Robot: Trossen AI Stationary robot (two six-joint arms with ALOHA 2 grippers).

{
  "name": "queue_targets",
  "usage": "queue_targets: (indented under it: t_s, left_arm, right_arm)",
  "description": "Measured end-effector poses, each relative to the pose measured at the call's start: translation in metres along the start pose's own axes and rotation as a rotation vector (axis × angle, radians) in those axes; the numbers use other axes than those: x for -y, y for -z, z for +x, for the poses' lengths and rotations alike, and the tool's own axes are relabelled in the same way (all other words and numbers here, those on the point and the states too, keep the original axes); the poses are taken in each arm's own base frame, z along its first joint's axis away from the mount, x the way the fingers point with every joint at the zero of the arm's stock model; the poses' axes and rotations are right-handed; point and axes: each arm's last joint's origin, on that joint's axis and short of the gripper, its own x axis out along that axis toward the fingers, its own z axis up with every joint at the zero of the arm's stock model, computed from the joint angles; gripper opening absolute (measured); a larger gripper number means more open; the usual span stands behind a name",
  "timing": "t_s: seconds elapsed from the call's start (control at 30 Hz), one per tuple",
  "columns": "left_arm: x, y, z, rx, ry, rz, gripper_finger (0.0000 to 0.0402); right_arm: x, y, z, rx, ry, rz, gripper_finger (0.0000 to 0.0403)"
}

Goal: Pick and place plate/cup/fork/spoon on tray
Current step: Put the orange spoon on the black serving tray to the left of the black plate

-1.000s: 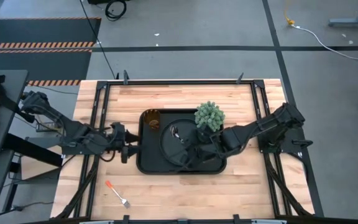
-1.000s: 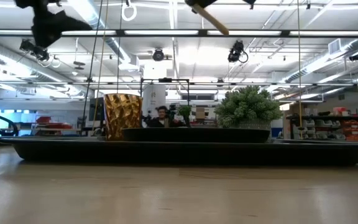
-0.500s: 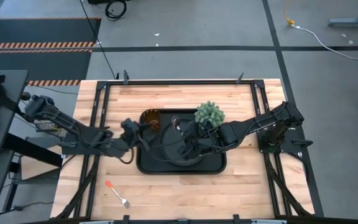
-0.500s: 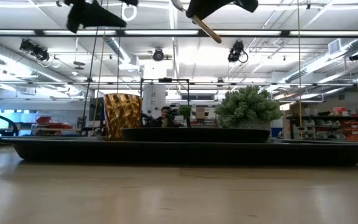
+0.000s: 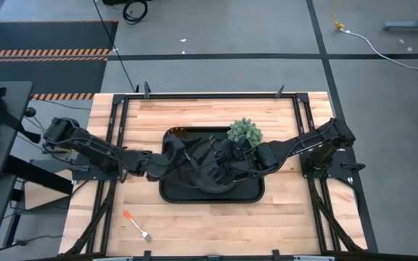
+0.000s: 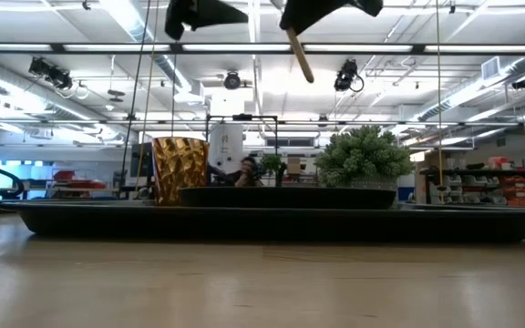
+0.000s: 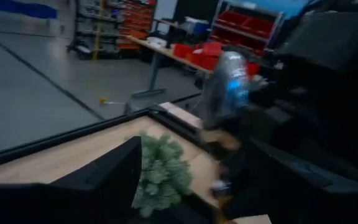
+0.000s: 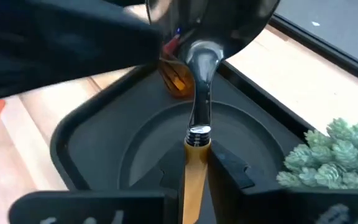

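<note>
The black tray [image 5: 167,190] lies mid-table and carries the round black plate [image 5: 210,185], the amber cup [image 5: 175,134] at its far left corner, and a green plant ball [image 5: 244,132]. My right gripper [image 5: 223,161] is above the plate, shut on the orange-handled spoon [image 8: 199,93]. My left gripper [image 5: 194,156] is open over the tray's left half, close to the spoon, whose silver bowl [image 7: 225,87] shows ahead of it. The fork [image 5: 136,225] lies flat on the wood near the table's front left. My right gripper pinches the spoon's orange handle [image 8: 194,168] between its two fingers, just behind the metal neck. The fingers come from the table's right. The spoon is lifted clear above the plate and tilted; in the low view the handle's free end [image 6: 303,73] points down.
Black frame rails run along the table's left and right sides. Bare wood lies in front of the tray and around the fork. A person sits in the room far behind the table [image 6: 241,171].
My left gripper has gone from the tray's left edge toward the table's right, over the tray and up to the spoon. My right gripper has gone a little toward the table's far side with the spoon, whose handle now hangs steeper.
</note>
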Motion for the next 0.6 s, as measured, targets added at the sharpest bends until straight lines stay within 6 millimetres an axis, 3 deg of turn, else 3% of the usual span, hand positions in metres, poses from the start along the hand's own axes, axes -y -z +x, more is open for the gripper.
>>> queue_targets:
  t_s: [0.17,0.4,0.6]
  left_arm:
    - [0.001,0.003,0.000,-0.010,0.012,-0.023,0.0290]
    - [0.006,0.004,-0.001,-0.057,0.165,0.064,0.0290]
    - [-0.006,-0.001,0.013,-0.028,0.092,0.068,0.0290]
  right_arm:
    - [0.000,0.003,-0.004,-0.008,0.000,-0.020,0.0054]
    - [0.003,0.003,-0.002,-0.064,-0.006,-0.065,0.0054]
    - [0.001,0.002,0.000,-0.073,-0.040,-0.153,0.0054]
